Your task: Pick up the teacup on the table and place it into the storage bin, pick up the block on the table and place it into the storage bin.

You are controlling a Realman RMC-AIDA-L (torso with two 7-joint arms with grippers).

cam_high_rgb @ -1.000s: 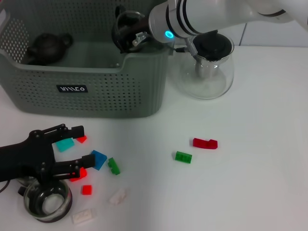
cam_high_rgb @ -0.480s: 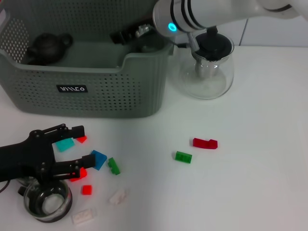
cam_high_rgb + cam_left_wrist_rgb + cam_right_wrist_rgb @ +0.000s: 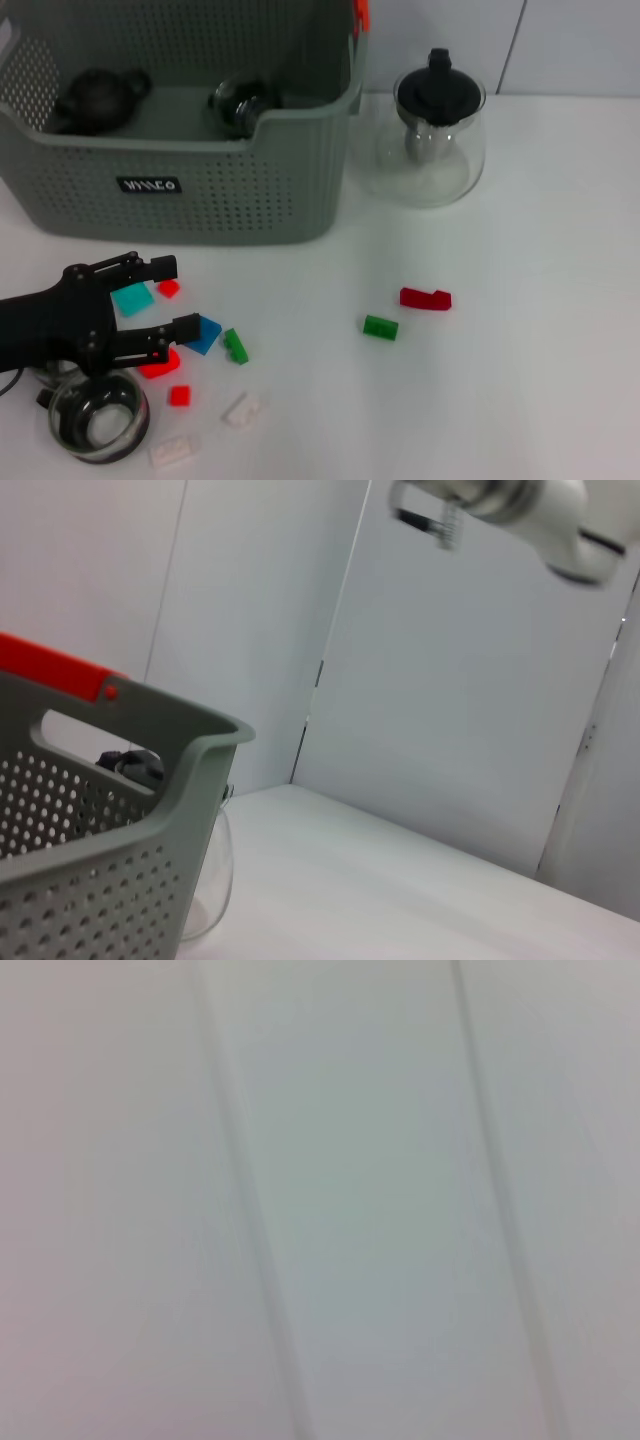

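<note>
Head view: 1 teacup lies in the bin, so the block step is in hand, the left gripper gaping, empty, over the cyan block; left wrist: bin rim, right arm overhead, fingers unreadable; right wrist: blank wall

Robot test bench — a lab-like room
Plain white table, bare pale wall panels — no household furnishings visible.

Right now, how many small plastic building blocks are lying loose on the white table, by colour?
Red blocks: 4
Green blocks: 2
White blocks: 2
Blue block: 1
Teal block: 1
Total: 10
</note>
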